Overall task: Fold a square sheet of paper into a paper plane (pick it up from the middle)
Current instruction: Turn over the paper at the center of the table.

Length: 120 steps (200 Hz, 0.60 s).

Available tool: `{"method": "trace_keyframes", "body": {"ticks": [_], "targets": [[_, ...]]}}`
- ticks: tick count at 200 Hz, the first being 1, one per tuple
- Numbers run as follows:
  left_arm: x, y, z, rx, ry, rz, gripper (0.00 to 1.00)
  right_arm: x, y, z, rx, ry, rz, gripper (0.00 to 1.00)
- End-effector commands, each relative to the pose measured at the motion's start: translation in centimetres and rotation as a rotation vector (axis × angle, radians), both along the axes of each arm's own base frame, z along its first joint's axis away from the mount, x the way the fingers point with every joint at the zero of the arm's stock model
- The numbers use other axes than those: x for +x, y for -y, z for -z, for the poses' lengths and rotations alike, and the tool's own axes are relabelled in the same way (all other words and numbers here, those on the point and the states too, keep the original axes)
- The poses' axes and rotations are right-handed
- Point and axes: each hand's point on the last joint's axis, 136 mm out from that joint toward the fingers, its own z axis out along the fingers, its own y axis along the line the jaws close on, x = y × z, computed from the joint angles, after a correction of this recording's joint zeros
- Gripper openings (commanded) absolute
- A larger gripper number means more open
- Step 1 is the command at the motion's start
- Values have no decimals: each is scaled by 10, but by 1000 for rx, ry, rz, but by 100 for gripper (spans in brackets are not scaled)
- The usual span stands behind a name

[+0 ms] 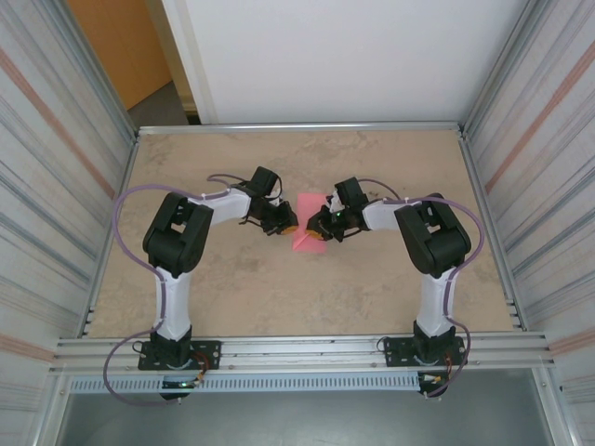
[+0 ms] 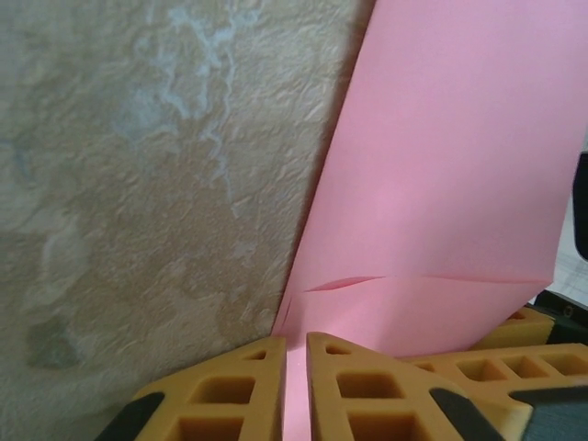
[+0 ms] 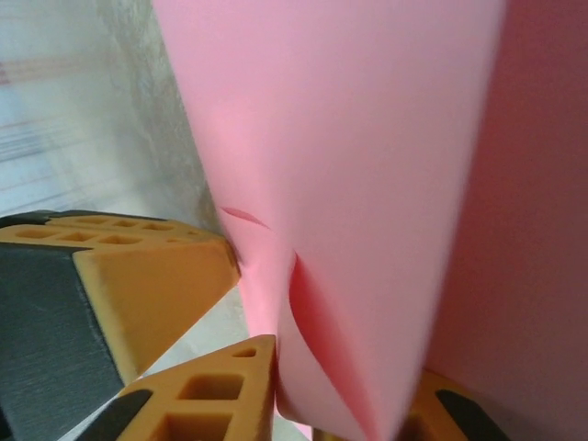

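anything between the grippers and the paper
Nothing visible. The left gripper is shut on the paper at its edge, and the paper also sits inside the right gripper; how tightly that one grips is unclear.

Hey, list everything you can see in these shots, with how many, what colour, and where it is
square sheet of paper: one, pink, creased, mid-table between the two grippers
table: one, mottled beige, beneath everything
side walls: two, grey ribbed, left and right of the table
white panel: one, behind the far edge
orange panel: one, far left corner
frame rail: one, silver, near edge
arms: two, black and white, bolted to the rail
cables: two, purple, one along each arm
left gripper: orange fingers, shut on the paper
right gripper: orange fingers, paper between them
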Motion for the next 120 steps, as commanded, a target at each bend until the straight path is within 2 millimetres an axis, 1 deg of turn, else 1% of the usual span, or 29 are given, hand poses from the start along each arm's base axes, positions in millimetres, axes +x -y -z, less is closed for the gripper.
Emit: {"method": "trace_keyframes", "body": {"ticks": [1,13,24,45,62,83,91,104,120], "targets": [[7,-7,-23,-13,30,-34,17,8,0,-4,-12,54,-4,11],[9,-13,-34,-26,57,-59,21,13,2,-14,1,87,7,9],[12,-19,-48,-49,92,-84,25,20,4,-28,23,126,20,7],[14,-30,-76,-121,163,-129,38,30,9,-56,83,194,29,5],[13,-34,-101,-186,219,-132,49,36,9,-84,146,248,19,5],[6,-32,-131,-260,289,-99,69,40,7,-115,230,286,-8,5],[3,-28,-143,-297,316,-78,75,40,6,-127,260,296,-21,5],[-2,-24,-156,-350,334,-50,80,38,0,-144,310,314,-49,5],[-6,-19,-165,-402,336,-33,84,33,-8,-163,369,323,-86,6]]}}
